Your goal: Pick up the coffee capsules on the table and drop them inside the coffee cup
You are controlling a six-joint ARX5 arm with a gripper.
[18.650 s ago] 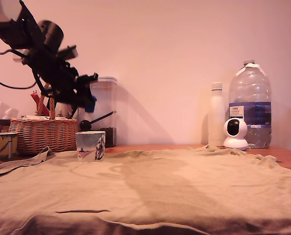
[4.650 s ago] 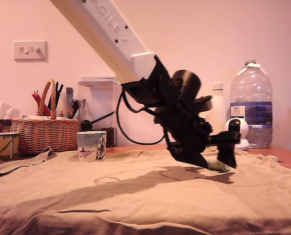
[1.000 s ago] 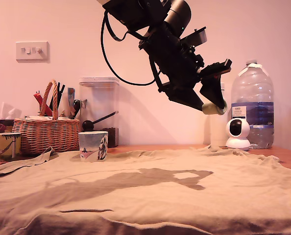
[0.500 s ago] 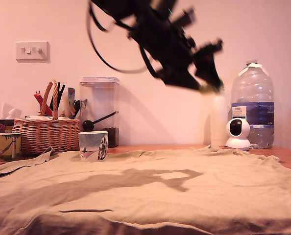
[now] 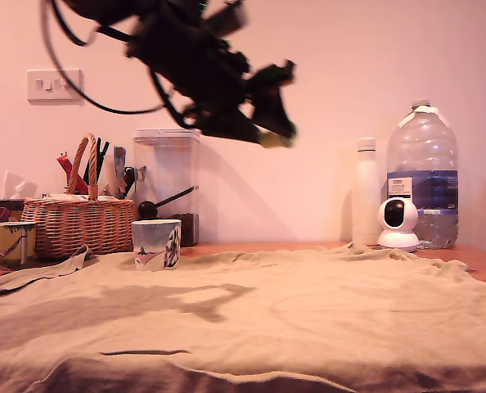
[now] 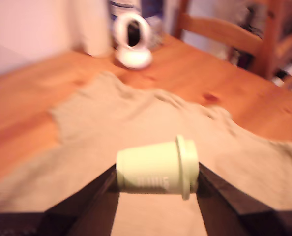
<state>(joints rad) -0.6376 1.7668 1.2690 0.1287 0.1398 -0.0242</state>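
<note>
A table covered with a wrinkled tan cloth (image 5: pixel 308 311) fills the lower part of the exterior view, in front of a pale wall. Starting at the exterior view's left, a yellow-green patterned mug (image 5: pixel 4 243) stands at the edge of the table, just beside a wicker basket (image 5: pixel 75 223) holding upright utensils. A white wall switch plate (image 5: pixel 55 84) sits above the basket. Next comes the coffee cup (image 5: pixel 156 243), short and whitish with pale blue and dark print, upright on the cloth. Behind it stands a tall clear storage container (image 5: pixel 166 184) with a dark scoop leaning against it. High above the table, near the middle of the exterior view, the black gripper (image 5: pixel 276 137) hangs in the air, blurred, with cables trailing back toward the exterior view's left. Its jaws are clamped on the pale sage green capsule (image 6: pixel 158 167), which the wrist view shows lying sideways between the two dark fingers (image 6: pixel 94 201), its rimmed end against one of them. The capsule is up in the air, well apart from the cup and to its right in the exterior view. The arm's shadow (image 5: pixel 186 299) falls on the cloth below. Toward the exterior view's right stand a slim white bottle (image 5: pixel 364 192), a small round white camera (image 5: pixel 395 223) and a large clear water bottle (image 5: pixel 420 176).
</note>
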